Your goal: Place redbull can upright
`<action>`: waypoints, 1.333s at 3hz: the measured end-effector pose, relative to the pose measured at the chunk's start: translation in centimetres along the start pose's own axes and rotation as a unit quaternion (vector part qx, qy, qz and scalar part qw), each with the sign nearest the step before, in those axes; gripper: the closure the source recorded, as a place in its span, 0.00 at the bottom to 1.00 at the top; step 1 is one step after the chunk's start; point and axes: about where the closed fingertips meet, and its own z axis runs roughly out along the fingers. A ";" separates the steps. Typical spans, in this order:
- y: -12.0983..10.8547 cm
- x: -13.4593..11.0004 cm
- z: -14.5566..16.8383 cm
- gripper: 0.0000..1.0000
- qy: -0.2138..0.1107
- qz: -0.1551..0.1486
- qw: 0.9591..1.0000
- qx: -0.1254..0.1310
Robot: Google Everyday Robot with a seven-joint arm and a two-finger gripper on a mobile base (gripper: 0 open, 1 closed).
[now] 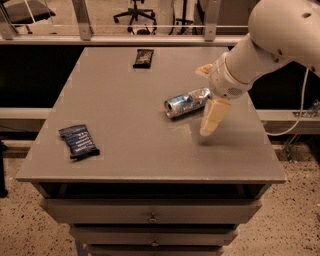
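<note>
The redbull can point(186, 103), slim, silver and blue, lies on its side right of the middle of the grey table point(125, 115), with its top end pointing left and toward me. My gripper point(202, 100) is at the can's right end and is open. One cream finger point(212, 117) hangs on the near side of the can. The other finger point(204, 70) is held higher up and well behind it. The can's right end sits between them, and I cannot tell if the near one touches it.
A flat blue snack packet point(78, 141) lies near the table's front left. A flat dark wrapper point(143, 57) lies at the back. Drawers point(150, 216) sit under the tabletop. A railing and an office chair point(134, 11) stand behind the table.
</note>
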 end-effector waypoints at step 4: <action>-1.9 -3.5 5.8 0.00 0.007 -0.043 0.987 -0.156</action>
